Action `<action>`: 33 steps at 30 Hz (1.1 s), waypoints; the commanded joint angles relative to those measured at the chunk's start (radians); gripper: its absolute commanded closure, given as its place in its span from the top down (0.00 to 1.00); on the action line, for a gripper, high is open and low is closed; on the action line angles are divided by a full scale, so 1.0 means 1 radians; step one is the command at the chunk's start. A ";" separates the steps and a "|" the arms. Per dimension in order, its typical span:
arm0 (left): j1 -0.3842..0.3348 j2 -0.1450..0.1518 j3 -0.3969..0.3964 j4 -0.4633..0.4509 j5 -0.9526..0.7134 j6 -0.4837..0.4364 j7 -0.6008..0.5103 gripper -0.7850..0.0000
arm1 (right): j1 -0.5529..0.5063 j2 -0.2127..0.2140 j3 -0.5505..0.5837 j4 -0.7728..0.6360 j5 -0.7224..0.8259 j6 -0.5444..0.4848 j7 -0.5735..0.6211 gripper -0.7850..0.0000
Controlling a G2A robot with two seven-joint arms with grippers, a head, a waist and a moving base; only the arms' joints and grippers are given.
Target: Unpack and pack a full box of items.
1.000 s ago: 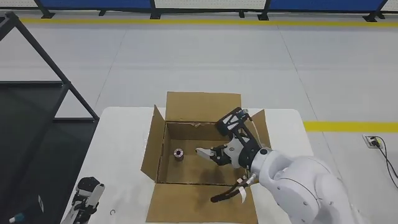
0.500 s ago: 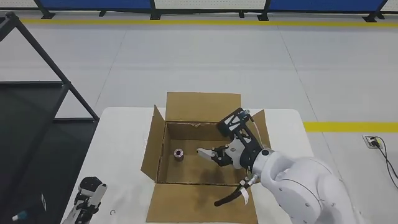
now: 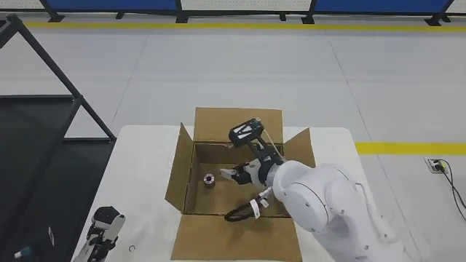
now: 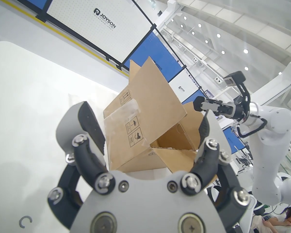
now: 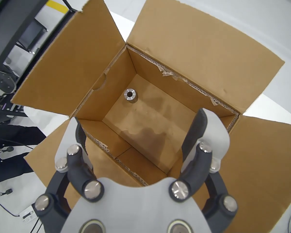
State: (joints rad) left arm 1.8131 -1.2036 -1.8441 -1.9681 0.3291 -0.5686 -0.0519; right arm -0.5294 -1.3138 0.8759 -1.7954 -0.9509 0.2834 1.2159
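White table (image 3: 142, 182): rounded corners, carries the box on its middle to far part.

Cardboard box (image 3: 237, 124) (image 5: 203, 49) (image 4: 145, 103): upright, open at the top, all four flaps spread outward. Torn tape remnants along the inner rim. Brown floor bare apart from one small part. Shipping symbols printed on the outer wall facing the left wrist camera.

Right arm: white, reaches from the robot's side over the box mouth. Right gripper (image 3: 233, 177) (image 5: 138, 120) (image 4: 200, 104) hangs above the opening, pointing down into the box. Its two padded fingers are spread wide with nothing between them. In the left wrist view it sits above the flap edges, clear of the cardboard. In the top view its tips appear just beside the metal part, on the robot's right of it; the wrist view shows it well above the floor, not touching.

Left gripper (image 4: 145, 115): low over the table's near left area, well apart from the box and aimed toward it. Fingers wide apart, holding nothing.

Metal part (image 3: 209, 181) (image 5: 130, 95): small silver cylinder with a centre hole, standing on end on the box floor, near the left wall toward the far corner.

C-shaped ring (image 4: 25, 221) (image 3: 132, 248): small, dark, lying flat on the table near the left gripper.
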 commanded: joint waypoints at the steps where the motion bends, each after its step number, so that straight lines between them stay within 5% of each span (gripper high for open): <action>1: 0.000 0.000 0.000 0.000 0.000 0.000 0.000 1.00 | 0.079 -0.025 -0.068 0.096 0.016 0.026 0.011 1.00; 5: 0.000 0.000 0.000 0.000 0.000 0.000 0.000 1.00 | 0.196 -0.074 -0.155 0.270 0.060 0.054 -0.012 1.00; 15: -0.045 -0.003 0.084 -0.059 0.245 0.137 -0.025 1.00 | 0.196 -0.074 -0.155 0.270 0.060 0.054 -0.012 1.00; 26: -0.194 -0.018 0.269 -0.026 0.494 0.372 0.013 1.00 | 0.152 -0.072 -0.122 0.376 0.076 -0.089 -0.058 1.00; 33: -0.231 -0.027 0.290 0.001 0.454 0.444 0.047 1.00 | 0.194 -0.083 -0.124 0.424 0.081 -0.175 -0.035 1.00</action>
State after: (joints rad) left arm 1.5825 -1.2298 -1.5498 -1.9690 0.8007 -0.1305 -0.0071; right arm -0.3418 -1.3951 0.7530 -1.3756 -0.8699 0.1139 1.1762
